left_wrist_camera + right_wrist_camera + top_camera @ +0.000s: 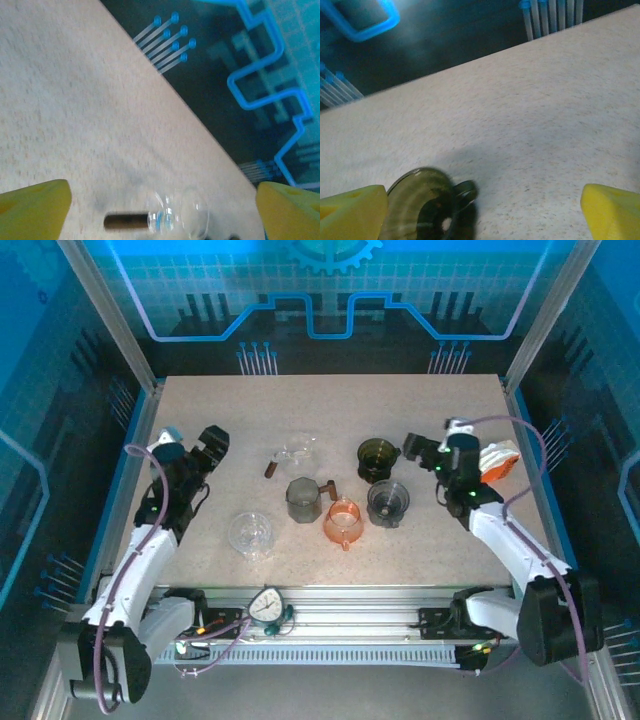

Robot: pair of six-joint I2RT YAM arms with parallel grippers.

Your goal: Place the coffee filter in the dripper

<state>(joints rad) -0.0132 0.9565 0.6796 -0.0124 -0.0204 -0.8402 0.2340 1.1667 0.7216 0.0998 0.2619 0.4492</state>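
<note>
Several drippers stand mid-table: a clear glass one with a brown handle, a dark olive one, a grey one, an orange one, a dark grey one and a clear one. My left gripper is open, left of the brown-handled dripper, which lies ahead between its yellow fingertips. My right gripper is open, just right of the olive dripper, with nothing between its fingertips.
An orange-and-white object sits by the right arm near the table's right edge; I cannot tell what it is. The back edge of the table drops off to a dark wall. Bare tabletop lies behind the drippers.
</note>
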